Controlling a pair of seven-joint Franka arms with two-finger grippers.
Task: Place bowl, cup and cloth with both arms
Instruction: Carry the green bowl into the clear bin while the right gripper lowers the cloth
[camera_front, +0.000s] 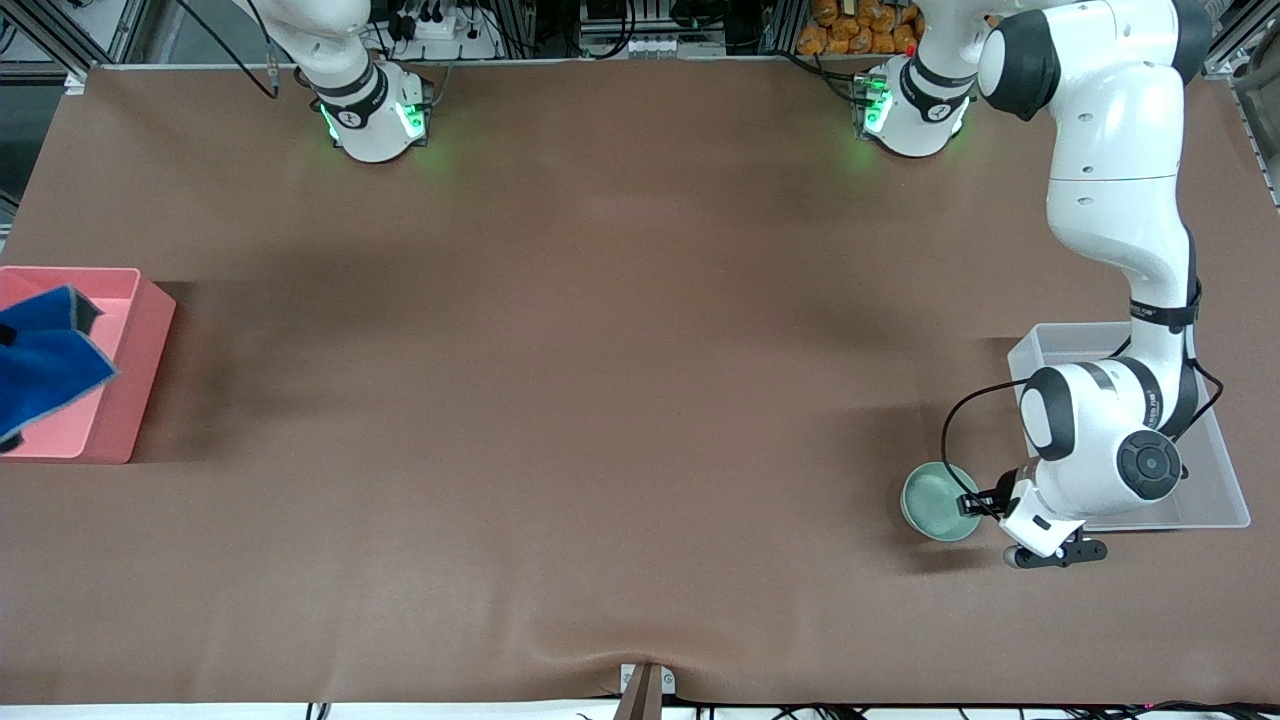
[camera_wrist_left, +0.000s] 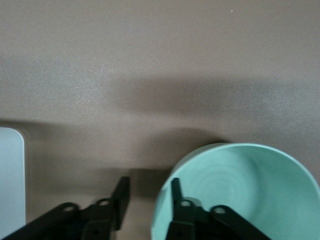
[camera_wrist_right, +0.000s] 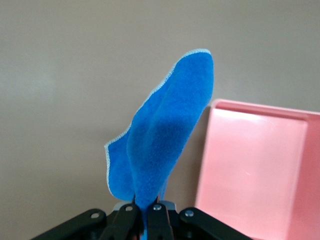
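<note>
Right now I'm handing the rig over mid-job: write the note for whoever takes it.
Left gripper: at the bowl, one finger inside the rim and one outside, jaws not yet tight on it. The bowl sits on the table beside the clear tray, at the left arm's end.
Right gripper: shut on the cloth, holding it up beside the pink bin at the right arm's end.
Cup: not in any view.
Done: cloth picked up and brought to the bin.
Left: release the cloth, finish gripping and place the bowl, find and place the cup.

Left hand (camera_wrist_left: 147, 200) low, fingers parted, right hand (camera_wrist_right: 145, 220) clamped shut
</note>
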